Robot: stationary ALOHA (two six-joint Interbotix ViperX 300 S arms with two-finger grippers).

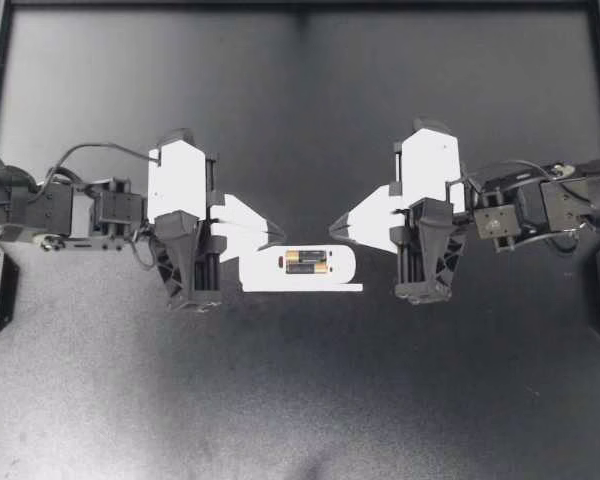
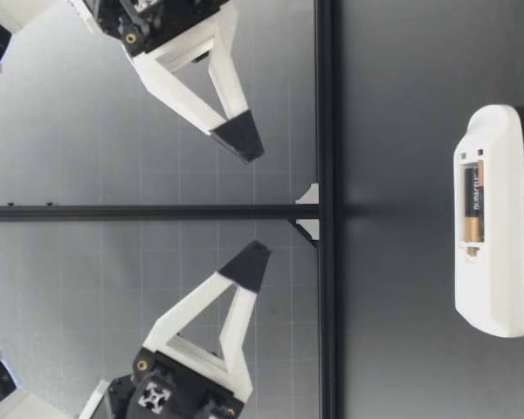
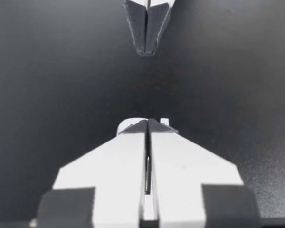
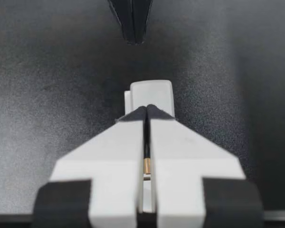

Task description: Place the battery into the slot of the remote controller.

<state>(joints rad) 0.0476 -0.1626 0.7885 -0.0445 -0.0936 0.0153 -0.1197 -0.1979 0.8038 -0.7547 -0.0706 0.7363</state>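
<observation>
The white remote (image 1: 325,266) lies flat on the dark table with its slot facing up, and two black-and-gold batteries sit in that slot. My left gripper (image 1: 278,236) and my right gripper (image 1: 334,230) point at each other just behind the remote, both shut and holding nothing. The low view shows the remote (image 2: 493,218) and batteries (image 2: 474,205) on the table, with my right gripper (image 2: 243,140) and left gripper (image 2: 251,257) raised well above them. In the right wrist view the remote (image 4: 151,94) shows under my right gripper (image 4: 146,108).
A thin white strip (image 1: 302,288) lies along the remote's near side. A black frame bar (image 1: 300,5) runs along the table's far edge. Bare dark table (image 1: 300,400) lies in front of the remote and behind both grippers.
</observation>
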